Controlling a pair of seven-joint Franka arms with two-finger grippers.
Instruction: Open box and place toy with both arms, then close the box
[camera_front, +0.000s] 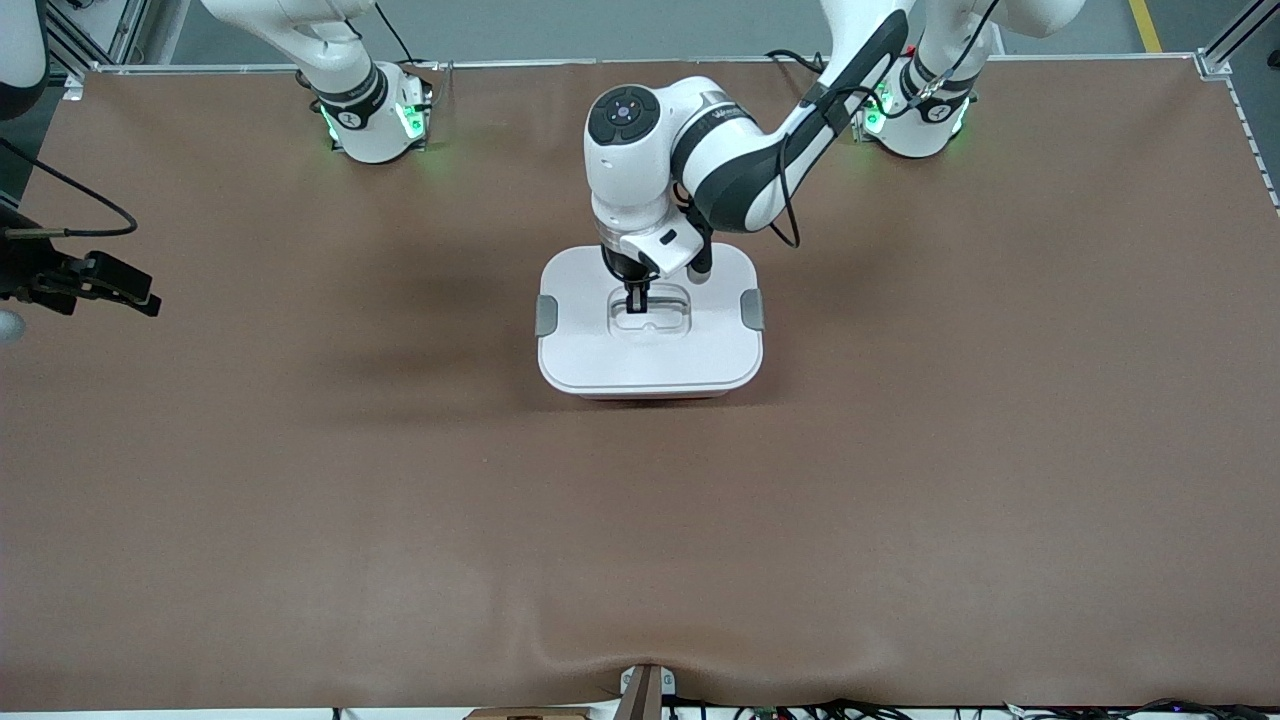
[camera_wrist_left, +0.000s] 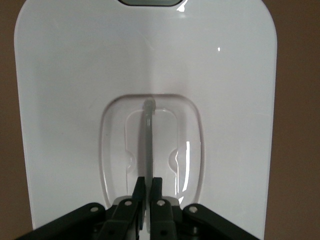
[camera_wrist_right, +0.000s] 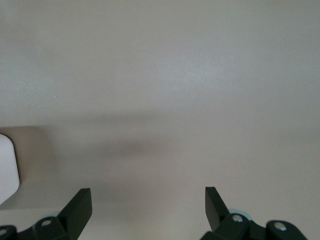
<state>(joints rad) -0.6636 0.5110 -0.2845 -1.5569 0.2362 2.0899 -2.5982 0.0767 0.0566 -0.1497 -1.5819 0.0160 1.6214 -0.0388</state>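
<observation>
The box stands mid-table with its white lid (camera_front: 600, 350) on; a sliver of the pink tub (camera_front: 650, 397) shows under the lid's near edge. Grey clips (camera_front: 547, 315) (camera_front: 752, 309) sit at the lid's two ends. My left gripper (camera_front: 637, 300) is down in the lid's recessed centre, shut on the thin grey handle (camera_wrist_left: 148, 140), which stands upright between the fingers (camera_wrist_left: 148, 181). The lid fills the left wrist view (camera_wrist_left: 75, 75). My right gripper (camera_front: 130, 290) waits open and empty over bare table at the right arm's end (camera_wrist_right: 148, 200). The toy is out of view.
The brown table mat (camera_front: 300, 500) spreads all round the box. The arm bases (camera_front: 370, 115) (camera_front: 915, 110) stand along the table's edge farthest from the front camera. A white rounded corner (camera_wrist_right: 7, 170) shows at the edge of the right wrist view.
</observation>
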